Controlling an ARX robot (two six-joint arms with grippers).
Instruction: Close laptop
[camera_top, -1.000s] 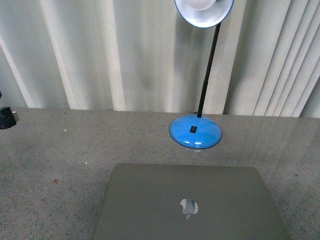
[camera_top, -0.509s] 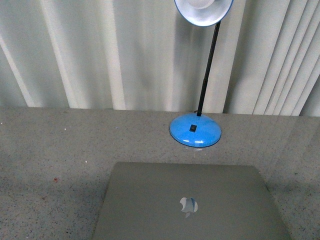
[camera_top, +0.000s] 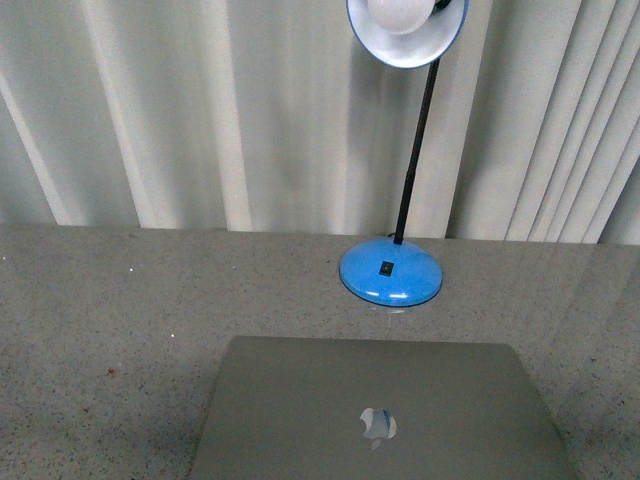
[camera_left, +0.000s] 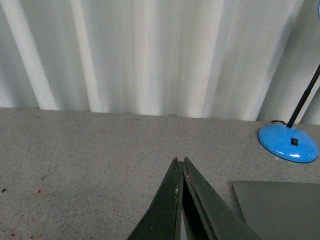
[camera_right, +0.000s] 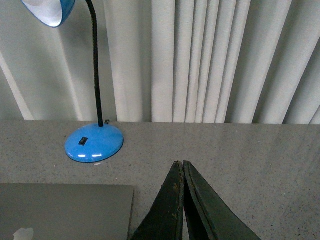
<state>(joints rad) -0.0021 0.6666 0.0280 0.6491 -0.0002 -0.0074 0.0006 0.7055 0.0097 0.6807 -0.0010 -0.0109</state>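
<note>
The silver-grey laptop (camera_top: 375, 410) lies flat on the speckled grey table with its lid down and the shiny apple logo facing up. A corner of it shows in the left wrist view (camera_left: 280, 207) and part of the lid in the right wrist view (camera_right: 65, 210). My left gripper (camera_left: 180, 161) is shut and empty, held above the table to the left of the laptop. My right gripper (camera_right: 178, 163) is shut and empty, above the table to the right of the laptop. Neither gripper shows in the front view.
A blue desk lamp stands behind the laptop, with its round base (camera_top: 391, 272) on the table, a black stem and its shade (camera_top: 407, 28) overhead. A pale pleated curtain (camera_top: 200, 110) hangs along the table's far edge.
A small dark object at the far left edge of the front view has gone out of view. The scene has shifted slightly downward in the front view. The laptop has stayed shut.
</note>
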